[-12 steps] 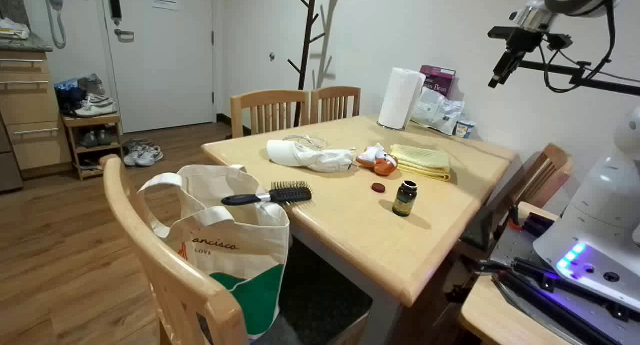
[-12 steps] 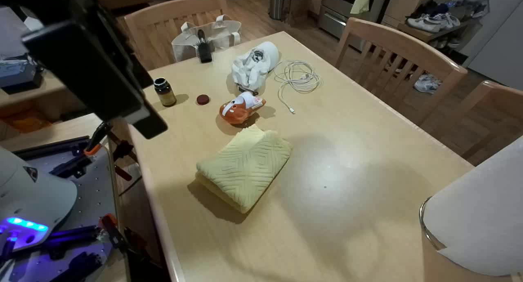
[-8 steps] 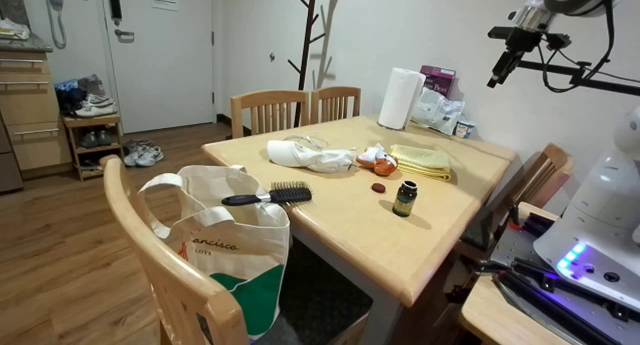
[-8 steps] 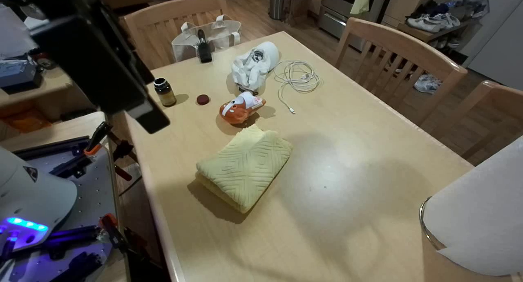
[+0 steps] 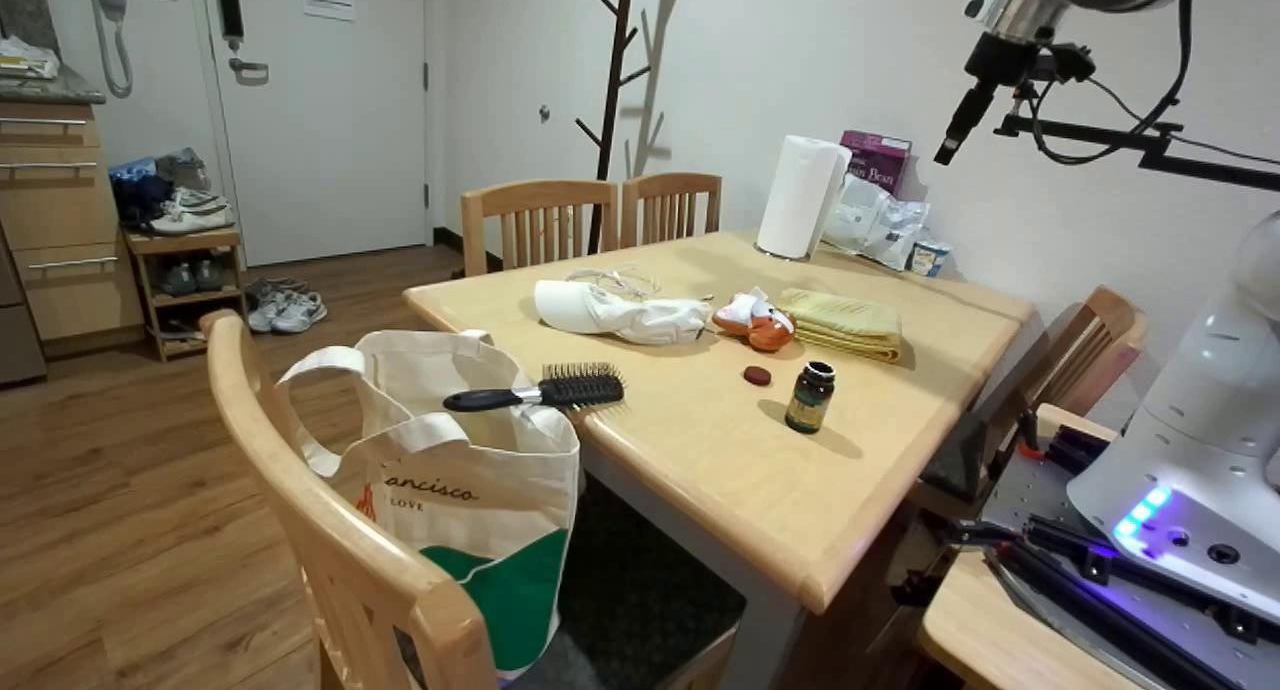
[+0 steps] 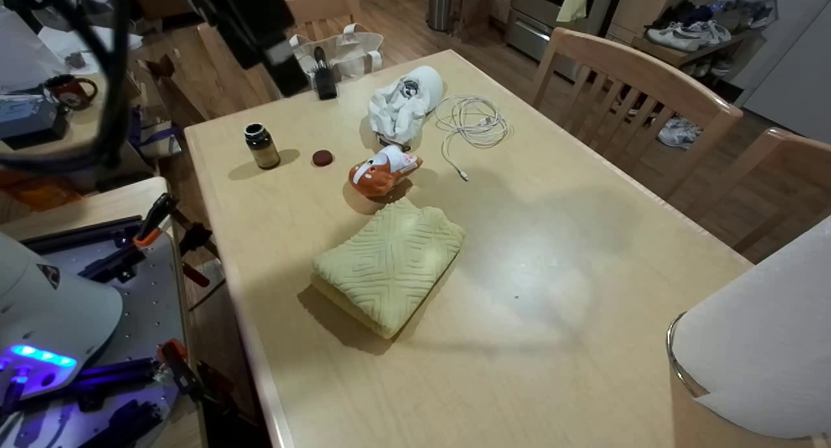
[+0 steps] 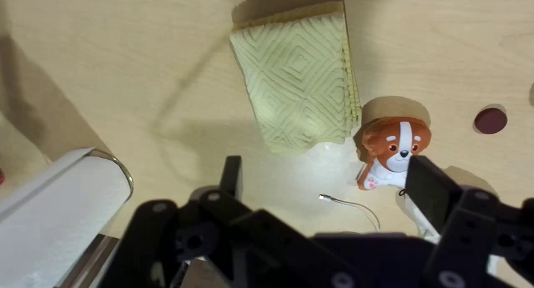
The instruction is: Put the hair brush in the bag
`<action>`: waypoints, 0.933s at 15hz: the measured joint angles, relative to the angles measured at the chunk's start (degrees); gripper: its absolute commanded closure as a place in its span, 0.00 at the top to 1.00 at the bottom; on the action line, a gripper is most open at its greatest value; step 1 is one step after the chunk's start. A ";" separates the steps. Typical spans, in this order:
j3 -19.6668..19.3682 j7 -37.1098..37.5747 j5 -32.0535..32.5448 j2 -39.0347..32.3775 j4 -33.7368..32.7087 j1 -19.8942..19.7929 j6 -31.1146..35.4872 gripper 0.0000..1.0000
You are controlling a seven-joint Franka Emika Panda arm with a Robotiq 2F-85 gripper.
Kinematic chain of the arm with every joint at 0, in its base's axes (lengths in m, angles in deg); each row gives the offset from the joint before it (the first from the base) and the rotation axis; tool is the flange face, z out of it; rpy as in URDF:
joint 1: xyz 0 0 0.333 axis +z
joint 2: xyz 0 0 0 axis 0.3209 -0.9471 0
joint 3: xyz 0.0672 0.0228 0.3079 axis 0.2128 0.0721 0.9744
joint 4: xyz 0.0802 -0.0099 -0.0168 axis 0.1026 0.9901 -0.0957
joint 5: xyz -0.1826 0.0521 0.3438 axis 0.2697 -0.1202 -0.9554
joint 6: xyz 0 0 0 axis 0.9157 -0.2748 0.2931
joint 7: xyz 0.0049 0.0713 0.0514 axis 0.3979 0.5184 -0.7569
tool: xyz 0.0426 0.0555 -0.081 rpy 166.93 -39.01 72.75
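Brush [image 5: 582, 388], black, handle over the bag [image 5: 512, 510], bristled end at the table [image 5: 720, 450]. Gripper [image 7: 328, 180], spread wide, above the table. Bottle [image 5: 809, 400], upright, near red cap [image 5: 757, 376]

The end effector [image 7: 327, 179] hangs high over the desk [image 5: 700, 425], jaws wide apart, and the gap shows bare desk and a cable [image 7: 325, 197] tip in the wrist view. A tall roll [image 7: 62, 215] blocks one side. The towel [image 6: 389, 266], toy [image 6: 380, 175] and hat [image 5: 620, 315] lie low, so there is room above them. The jar [image 5: 810, 398] pokes up, with bare desk between it and the brush [image 5: 565, 391]. The bag [image 5: 480, 530] has handles sticking up near the brush, with a chair back [image 5: 335, 518] past them.
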 measured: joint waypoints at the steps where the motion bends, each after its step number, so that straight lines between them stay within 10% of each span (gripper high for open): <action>1: 1.35 0.01 0.03 -0.45 -0.33 1.08 0.02 1.00; 14: 3.11 -10.55 -7.49 -3.20 -3.53 13.58 0.42 1.00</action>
